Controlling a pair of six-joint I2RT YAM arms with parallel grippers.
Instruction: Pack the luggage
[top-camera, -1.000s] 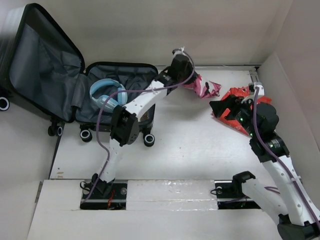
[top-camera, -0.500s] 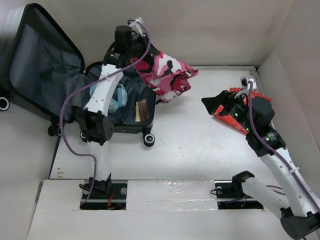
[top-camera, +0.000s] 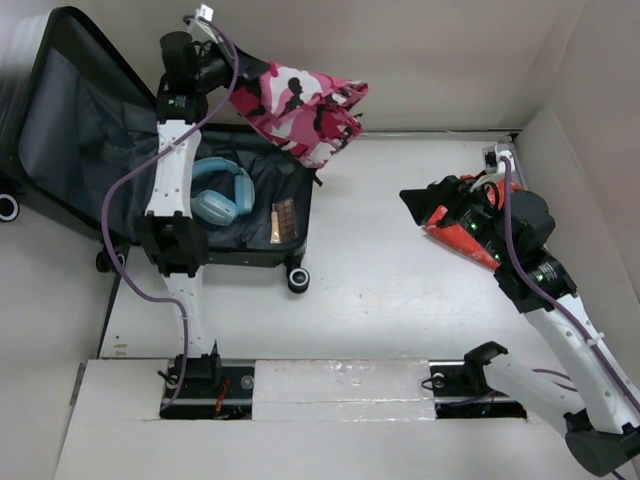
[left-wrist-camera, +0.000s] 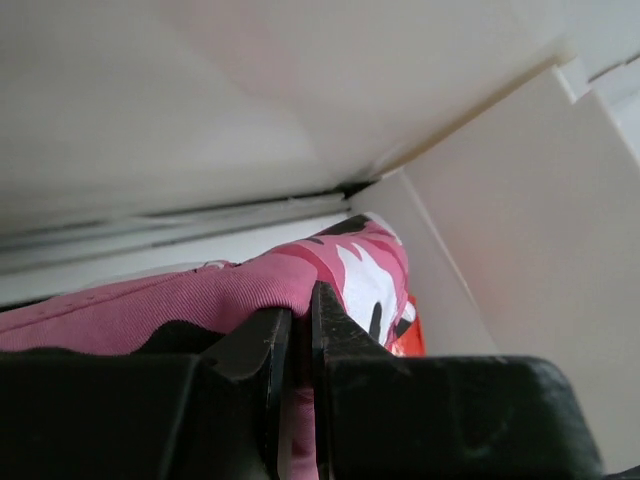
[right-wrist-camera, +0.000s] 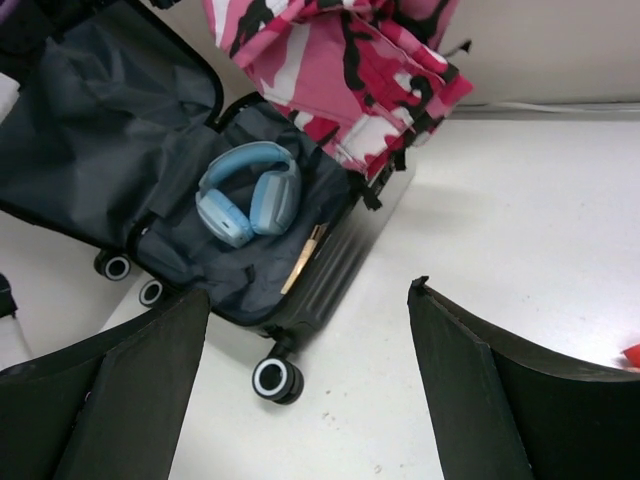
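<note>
The luggage (top-camera: 262, 180) lies open at the table's far left corner, its lid tipped up past the left edge and its base facing up with blue headphones (top-camera: 218, 190) and a brown bar, probably chocolate (top-camera: 284, 221), already inside. The left gripper (left-wrist-camera: 297, 325) is raised above the base's far rim, pinching a pink camouflage garment (top-camera: 300, 105) that drapes rightward, its free end hanging over the luggage's right rim. The open base is directly beneath and nearward of that gripper, so lowering looks like the next move. The left arm is far nearer. The right gripper (right-wrist-camera: 308, 292), fingers spread and empty, hovers near the right edge beside a red packet (top-camera: 447, 235).
</note>
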